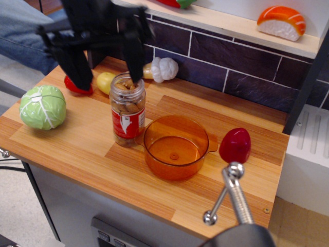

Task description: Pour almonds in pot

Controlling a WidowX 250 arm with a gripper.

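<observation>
The almonds (127,98) sit in a clear plastic jar with a red-and-white label (127,123), standing upright on the wooden counter. The orange translucent pot (175,146) stands just right of the jar, touching or nearly touching it, and is empty. My gripper (105,77) is black, open and empty, raised above and behind the jar. Its right finger (134,62) hangs over the jar's open mouth and its left finger (77,69) is left of the jar.
A green cabbage toy (43,107) lies at the left. A yellow lemon toy (106,82), a red toy (77,87) and an ice cream cone toy (163,69) lie behind the jar. A dark red egg toy (235,145) sits right of the pot. A sushi toy (281,22) is on the shelf.
</observation>
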